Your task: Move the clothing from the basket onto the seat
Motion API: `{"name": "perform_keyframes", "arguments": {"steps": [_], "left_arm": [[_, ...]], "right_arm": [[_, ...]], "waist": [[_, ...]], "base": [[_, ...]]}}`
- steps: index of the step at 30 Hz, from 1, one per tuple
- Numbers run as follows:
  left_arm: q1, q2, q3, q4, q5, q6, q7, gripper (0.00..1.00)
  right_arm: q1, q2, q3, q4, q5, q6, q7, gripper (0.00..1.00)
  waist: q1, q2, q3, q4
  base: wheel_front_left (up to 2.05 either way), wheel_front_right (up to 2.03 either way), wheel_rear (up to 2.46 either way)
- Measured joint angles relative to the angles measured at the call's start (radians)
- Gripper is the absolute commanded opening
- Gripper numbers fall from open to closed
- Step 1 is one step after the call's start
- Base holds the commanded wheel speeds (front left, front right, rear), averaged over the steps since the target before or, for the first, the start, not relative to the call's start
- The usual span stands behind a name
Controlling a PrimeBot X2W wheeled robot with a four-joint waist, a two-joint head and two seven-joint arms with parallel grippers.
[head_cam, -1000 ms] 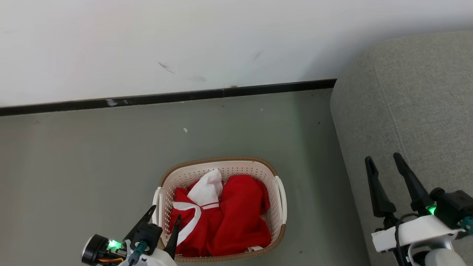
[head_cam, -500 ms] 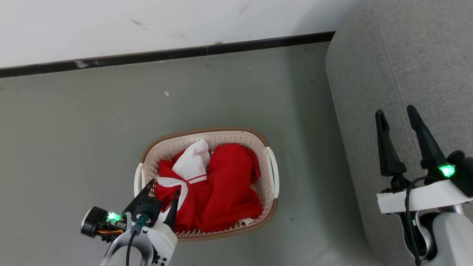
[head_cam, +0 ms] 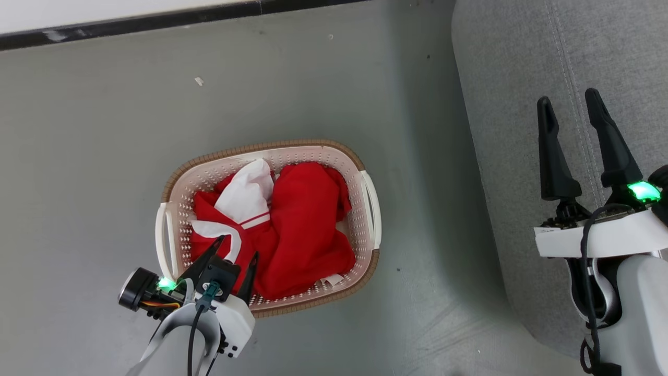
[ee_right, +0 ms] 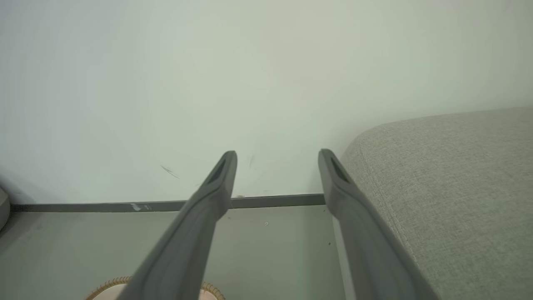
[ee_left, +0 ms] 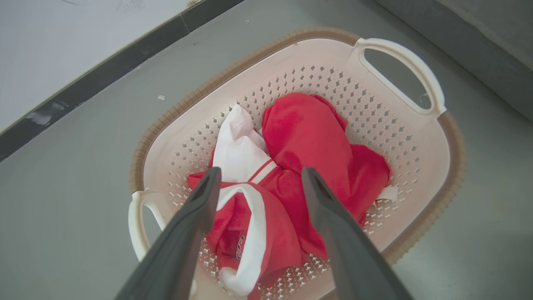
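Basket [head_cam: 261, 147]: your landmark. It stands upright on the grey floor [head_cam: 104, 156], with the dark skirting board [head_cam: 156, 21] well beyond its far side.
Clothing [head_cam: 302, 219]: all the red fabric you can see lies heaped inside the basket. A white panel [head_cam: 245, 190] sits uppermost toward the far-left part. Nothing hangs over the rim. You cannot tell from here how many garments make up the heap.
Seat [head_cam: 522, 78]: the grey cushion lies to the right of the basket, with a strip of bare floor between them. There is no red fabric on the part you can see.
Left gripper [head_cam: 238, 246]: it hangs over the basket's near-left corner, fingers pointing in at the red-and-white folds. The jaws are spread wide with nothing pinched between them. In the left wrist view you cannot tell whether the tips touch the cloth.
Right gripper [head_cam: 568, 96]: it is well to the right of the basket, above the seat's edge, jaws apart and empty.
Done so far: by my reading, nothing has been moved yet. This looks like the reach for the first piece.
Left for you: close on a fold, lift it clear of the rim, carry it right to the seat and release. Then go back for whatever remains in the basket.
Risk: the pieces look tangled, so one pull may drag the whole heap or tip the light basket. Take a top fold.
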Motion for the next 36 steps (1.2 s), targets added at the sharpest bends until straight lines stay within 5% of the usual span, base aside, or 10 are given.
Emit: {"name": "perform_keyframes", "arguments": {"steps": [14,36], "left_arm": [[-0.099,0.013,-0.001,0.084,0.02,0.003,-0.008,1.0],[-0.2,0.048,0.045,0.225,0.027,0.091,0.047,1.0]], "right_arm": [[-0.095,-0.001,0.017,0.0,0.037,0.0,0.0,1.0],[-0.196,-0.002,0.044,0.013,0.078,0.0,0.0,1.0]], "waist": [[0.0,0.0,0.118,-0.044],[0.0,0.0,0.232,-0.104]], "base": [[0.0,0.0,0.0],[0.0,0.0,0.0]]}}
